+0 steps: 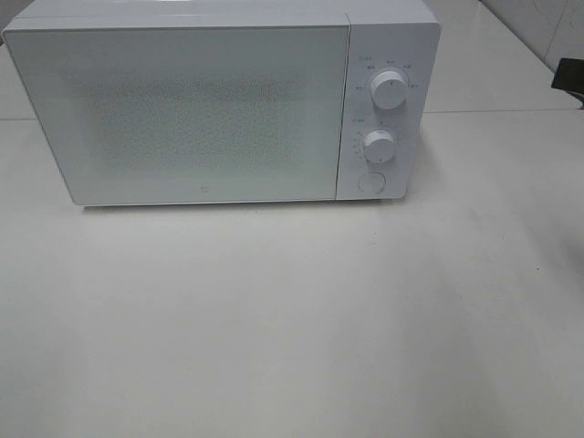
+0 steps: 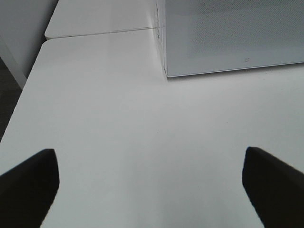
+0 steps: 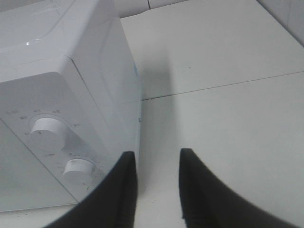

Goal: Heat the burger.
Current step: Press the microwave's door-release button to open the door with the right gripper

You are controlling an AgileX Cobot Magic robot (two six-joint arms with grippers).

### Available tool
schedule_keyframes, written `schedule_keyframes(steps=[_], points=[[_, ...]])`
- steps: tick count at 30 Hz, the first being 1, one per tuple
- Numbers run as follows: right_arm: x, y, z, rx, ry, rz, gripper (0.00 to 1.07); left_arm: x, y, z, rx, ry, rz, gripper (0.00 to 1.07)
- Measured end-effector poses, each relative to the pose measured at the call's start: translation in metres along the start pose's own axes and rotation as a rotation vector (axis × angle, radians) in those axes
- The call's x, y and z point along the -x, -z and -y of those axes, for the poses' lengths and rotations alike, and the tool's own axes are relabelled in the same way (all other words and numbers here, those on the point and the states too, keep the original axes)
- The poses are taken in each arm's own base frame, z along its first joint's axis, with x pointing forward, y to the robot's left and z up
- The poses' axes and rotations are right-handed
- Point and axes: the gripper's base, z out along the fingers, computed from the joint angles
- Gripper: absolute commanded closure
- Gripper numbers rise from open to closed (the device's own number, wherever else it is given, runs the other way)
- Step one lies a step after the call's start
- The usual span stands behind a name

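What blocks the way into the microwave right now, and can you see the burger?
The door of the microwave is shut across the front, closing off the inside. The burger shows in no view.

Glossy white plastic microwave stands on a smooth matt tabletop.

The left gripper stands wide open, its two dark fingers far apart and empty between. The right gripper is much narrower: its fingers sit close together, a slim gap between the tips, gripping nothing.
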Motion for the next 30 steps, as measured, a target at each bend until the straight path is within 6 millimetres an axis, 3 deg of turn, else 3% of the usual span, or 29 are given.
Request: schedule_keyframes(steps=[1,5,12,17,20,22,30], points=[[-0.005,-0.003,-0.005,0.028,-0.019,0.002,1.00,0.000,0.000,0.000,0.000,0.000,0.000,0.09],[-0.014,-0.008,-0.016,0.090,-0.045,0.012,1.07,0.000,0.000,0.000,0.000,0.000,0.000,0.09],[-0.026,-0.022,-0.032,0.162,-0.199,-0.008,1.07,0.000,0.000,0.000,0.001,-0.001,0.000,0.09],[-0.050,-0.037,-0.046,0.189,-0.455,-0.112,1.07,0.000,0.000,0.000,0.001,-0.001,0.000,0.09],[-0.053,-0.039,-0.049,0.193,-0.492,-0.125,1.07,0.000,0.000,0.000,0.001,-0.001,0.000,0.09],[-0.065,-0.047,-0.055,0.202,-0.639,-0.171,1.07,0.000,0.000,0.000,0.001,-0.001,0.000,0.09],[-0.086,-0.058,-0.069,0.221,-0.926,-0.232,1.07,0.000,0.000,0.000,0.001,-0.001,0.000,0.09]])
